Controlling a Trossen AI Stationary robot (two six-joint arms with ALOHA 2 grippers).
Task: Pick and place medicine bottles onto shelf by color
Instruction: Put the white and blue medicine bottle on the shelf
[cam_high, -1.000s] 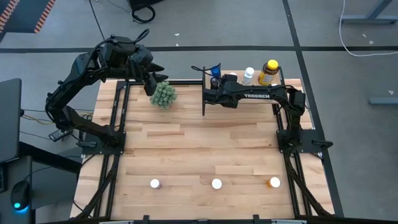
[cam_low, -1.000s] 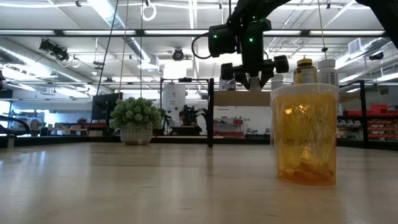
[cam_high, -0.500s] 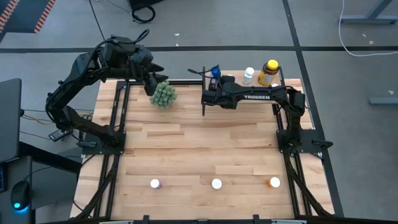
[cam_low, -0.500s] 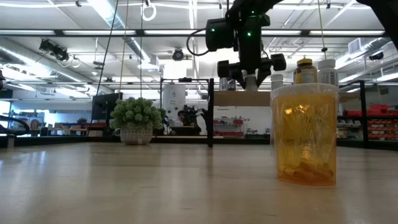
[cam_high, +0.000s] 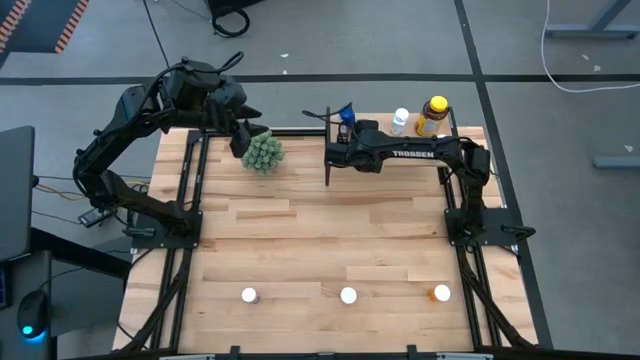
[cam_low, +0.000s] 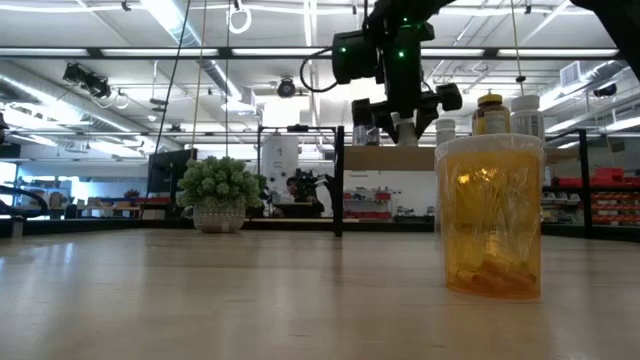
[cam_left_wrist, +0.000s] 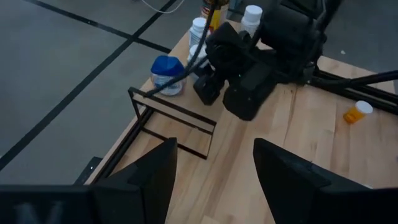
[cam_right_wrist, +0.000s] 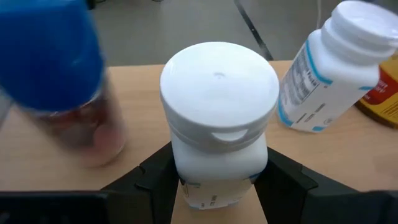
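While the left fingers (cam_left_wrist: 214, 171) gape, the right fingers (cam_right_wrist: 214, 177) clamp a smooth round-capped white bottle (cam_right_wrist: 217, 118).

Looks like a robotics lab or workshop set in a large industrial hall. Seen from the low view: exposed ceiling ducts and pipes (cam_low: 110, 80), long strip lights (cam_low: 170, 20), and shelving with red bins (cam_low: 600, 200) at 3 o'clock beyond the table. From above: a slatted wooden tabletop (cam_high: 320, 250) on a black frame, standing on grey concrete floor (cam_high: 560, 250) crossed by dark lines, with loose cables (cam_high: 580, 70) at 1 o'clock and hazard striping (cam_high: 70, 25) at 11 o'clock.
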